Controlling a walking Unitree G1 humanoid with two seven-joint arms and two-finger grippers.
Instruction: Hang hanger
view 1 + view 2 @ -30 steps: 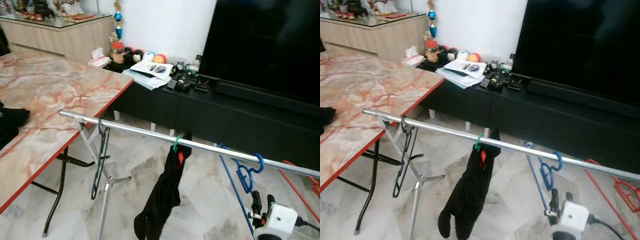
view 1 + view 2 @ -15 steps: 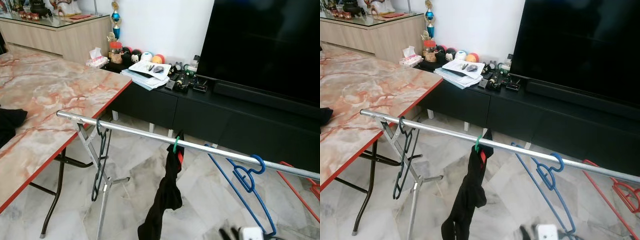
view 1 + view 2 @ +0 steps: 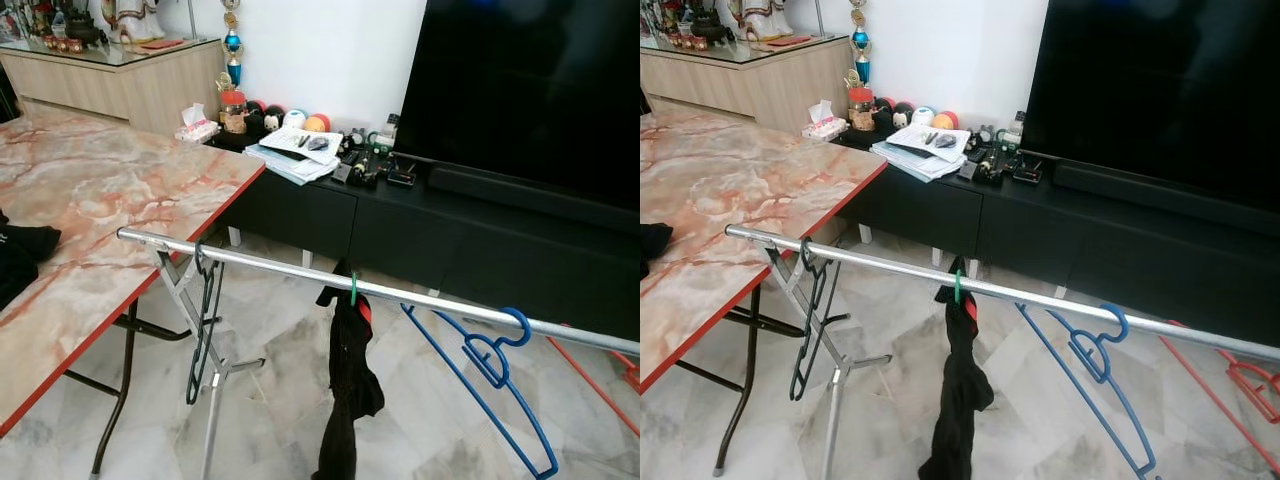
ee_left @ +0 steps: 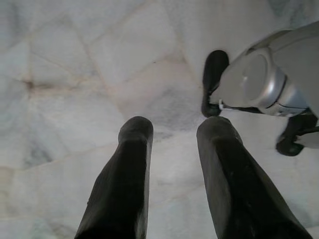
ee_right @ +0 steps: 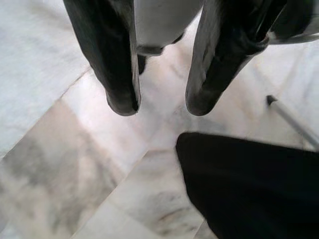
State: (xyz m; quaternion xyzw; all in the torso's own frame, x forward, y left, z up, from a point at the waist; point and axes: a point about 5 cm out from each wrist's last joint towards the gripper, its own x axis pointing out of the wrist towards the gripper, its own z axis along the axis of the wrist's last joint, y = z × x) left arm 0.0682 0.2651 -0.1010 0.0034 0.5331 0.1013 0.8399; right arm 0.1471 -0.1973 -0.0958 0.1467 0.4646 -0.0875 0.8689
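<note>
I see the blue hanger [image 3: 492, 375] hooked on the rail [image 3: 300, 270], lower right. Both grippers (left gripper [image 4: 174, 129], right gripper [image 5: 159, 102]) hang over floor, fingers apart, empty.

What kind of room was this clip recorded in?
Most likely a home living room: a large television stands on a low black console, a marble-patterned folding table sits nearby, and a metal clothes rail holds hangers over a marble tile floor.

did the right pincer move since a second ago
Yes. A second ago it was raised just under the blue hanger on the rail; now it has dropped to point at the floor, open and empty.
</note>
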